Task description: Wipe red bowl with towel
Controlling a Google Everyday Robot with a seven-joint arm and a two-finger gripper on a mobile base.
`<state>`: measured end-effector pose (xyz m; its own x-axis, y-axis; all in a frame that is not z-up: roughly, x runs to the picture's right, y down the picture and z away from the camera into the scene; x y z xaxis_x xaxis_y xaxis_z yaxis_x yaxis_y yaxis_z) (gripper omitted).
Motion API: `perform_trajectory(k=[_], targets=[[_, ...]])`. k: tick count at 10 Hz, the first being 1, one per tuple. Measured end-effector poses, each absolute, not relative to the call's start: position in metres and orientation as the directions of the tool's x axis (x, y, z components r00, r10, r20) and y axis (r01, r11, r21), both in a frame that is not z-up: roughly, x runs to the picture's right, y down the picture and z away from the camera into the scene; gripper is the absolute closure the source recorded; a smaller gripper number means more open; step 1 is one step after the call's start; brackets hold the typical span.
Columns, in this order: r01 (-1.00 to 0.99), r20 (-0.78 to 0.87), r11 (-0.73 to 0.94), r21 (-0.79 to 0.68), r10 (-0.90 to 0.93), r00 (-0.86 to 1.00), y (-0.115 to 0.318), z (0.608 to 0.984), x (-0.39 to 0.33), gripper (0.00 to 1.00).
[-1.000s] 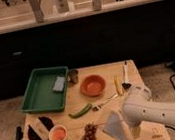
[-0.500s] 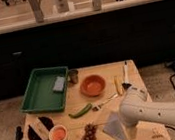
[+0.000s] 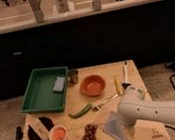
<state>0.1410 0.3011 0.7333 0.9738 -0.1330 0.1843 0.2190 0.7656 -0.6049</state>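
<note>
One arm only: two-finger gripper (image 3: 127, 137) hangs, fingers apart, over the right edge of the flat folded pale grey-blue towel (image 3: 114, 127) at the light wooden table (image 3: 106, 71) front, wide shallow orange-red bowl (image 3: 93, 85) well apart, beyond and slightly left

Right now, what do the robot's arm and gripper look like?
The arm is a smooth, glossy white tube with a rounded elbow. No cables show on it. The gripper at its end, down by the towel, looks darker than the arm, and its details cannot be made out.
</note>
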Motion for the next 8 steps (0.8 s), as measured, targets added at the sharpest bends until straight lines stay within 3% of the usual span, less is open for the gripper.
perform_trajectory(k=[8], targets=[[0.243,0.239,0.728,-0.641,-0.112,0.965,0.313,0.750,0.134,0.20]])
